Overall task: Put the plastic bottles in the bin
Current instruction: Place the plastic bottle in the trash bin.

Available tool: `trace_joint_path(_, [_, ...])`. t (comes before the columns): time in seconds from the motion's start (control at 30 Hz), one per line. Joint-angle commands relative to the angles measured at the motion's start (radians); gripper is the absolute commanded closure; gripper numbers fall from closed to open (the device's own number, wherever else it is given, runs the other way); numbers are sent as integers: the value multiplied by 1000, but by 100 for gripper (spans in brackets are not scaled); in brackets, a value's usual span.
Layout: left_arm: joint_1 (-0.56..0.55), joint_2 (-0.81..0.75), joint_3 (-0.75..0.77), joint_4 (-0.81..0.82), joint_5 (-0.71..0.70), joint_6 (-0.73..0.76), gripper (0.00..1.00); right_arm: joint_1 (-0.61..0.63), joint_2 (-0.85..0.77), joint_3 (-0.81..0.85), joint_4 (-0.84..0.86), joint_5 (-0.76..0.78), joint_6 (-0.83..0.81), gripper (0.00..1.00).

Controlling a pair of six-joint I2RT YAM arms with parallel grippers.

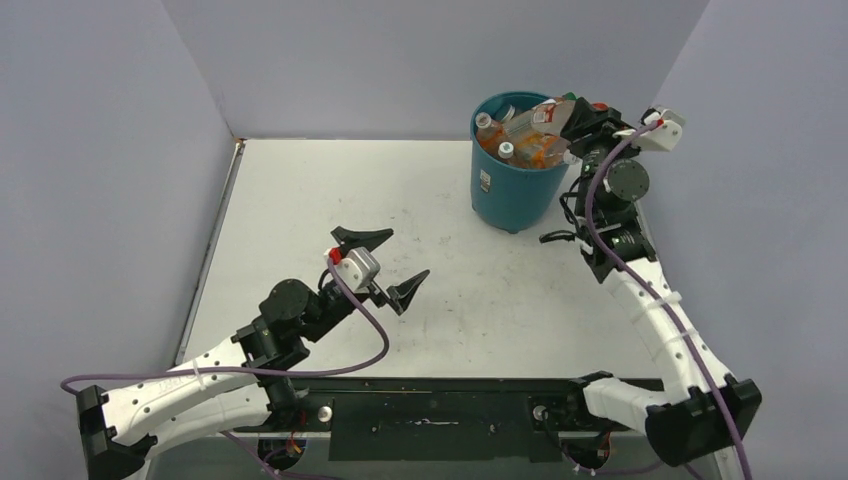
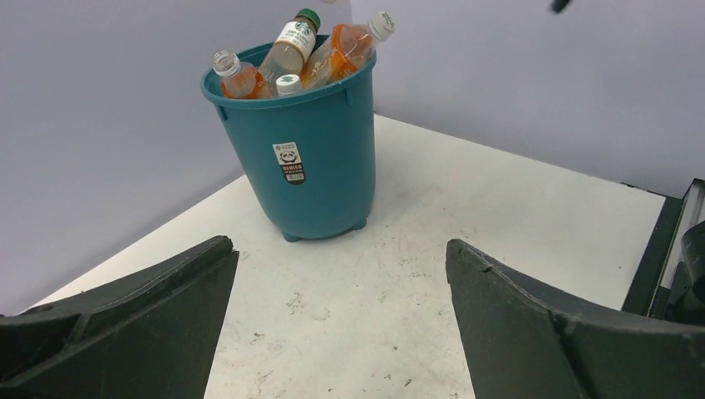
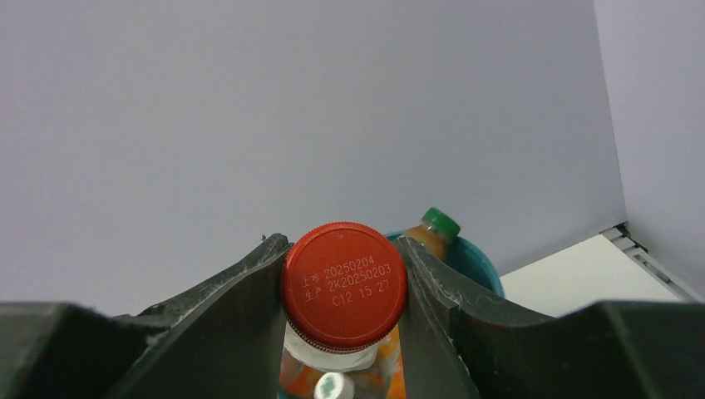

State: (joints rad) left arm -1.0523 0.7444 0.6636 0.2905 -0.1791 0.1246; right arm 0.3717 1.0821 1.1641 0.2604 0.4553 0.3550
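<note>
The teal-blue bin [image 1: 512,195] stands at the back right of the table and holds several plastic bottles [image 1: 505,135] with orange labels, their necks sticking up above the rim. My right gripper [image 1: 572,118] is shut on a bottle with a red cap [image 3: 343,284] and holds it over the bin's right rim [image 3: 485,264]. A green-capped bottle [image 3: 438,226] and a white cap [image 3: 332,385] show beyond it. My left gripper [image 1: 410,254] is open and empty above the middle of the table. In the left wrist view it [image 2: 339,249] faces the bin [image 2: 320,187] and its bottles [image 2: 287,54].
Grey walls close off the back and both sides of the table. A black rail runs along the near edge [image 1: 450,395]. The bin's white sticker [image 2: 289,162] faces my left gripper.
</note>
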Motion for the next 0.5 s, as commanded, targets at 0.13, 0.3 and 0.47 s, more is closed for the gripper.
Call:
trace_joint_path(0.13, [-13, -4, -26, 70, 10, -12, 4, -169, 236, -24, 361, -270, 206, 95])
trace_joint_path(0.3, [-20, -5, -34, 76, 3, -2, 4, -172, 265, -58, 370, -282, 232, 95])
trace_joint_path(0.47, [-21, 5, -35, 77, 15, -4, 4, -184, 271, -68, 296, -289, 233, 95])
